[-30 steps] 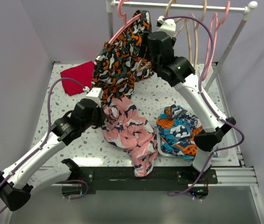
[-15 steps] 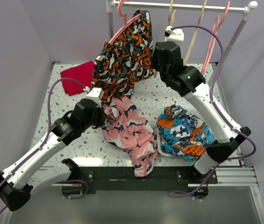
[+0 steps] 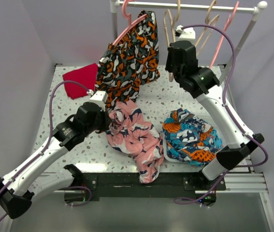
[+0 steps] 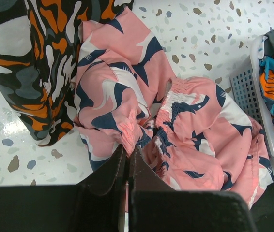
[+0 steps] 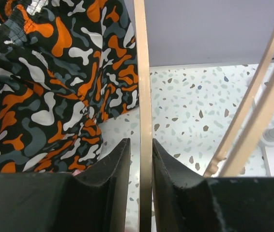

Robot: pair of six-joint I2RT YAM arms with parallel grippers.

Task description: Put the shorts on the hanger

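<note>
The pink shorts [image 3: 137, 140] with a navy-and-white print lie crumpled at the table's front middle. My left gripper [image 3: 107, 121] is shut on a fold at their left edge. In the left wrist view the jaws [image 4: 128, 147] pinch pink fabric of the shorts [image 4: 195, 111]. My right gripper [image 3: 172, 67] is raised near the rail. It is closing on the thin beige hanger [image 3: 168, 29], which hangs by its hook. In the right wrist view the hanger's bar [image 5: 142, 72] runs straight between the closing jaws of the right gripper [image 5: 142, 145].
An orange-black-white garment [image 3: 127, 53] hangs on a pink hanger from the rail [image 3: 190, 7]. More beige hangers [image 3: 208, 24] and a pink hanger [image 3: 226, 24] hang to the right. A red cloth [image 3: 80, 79] lies back left. A blue-orange cloth [image 3: 190, 135] fills a white basket [image 4: 253, 87].
My right arm has moved right and slightly down, and the beige hanger has swung with it away from the patterned garment. My left arm and the shorts have not moved.
</note>
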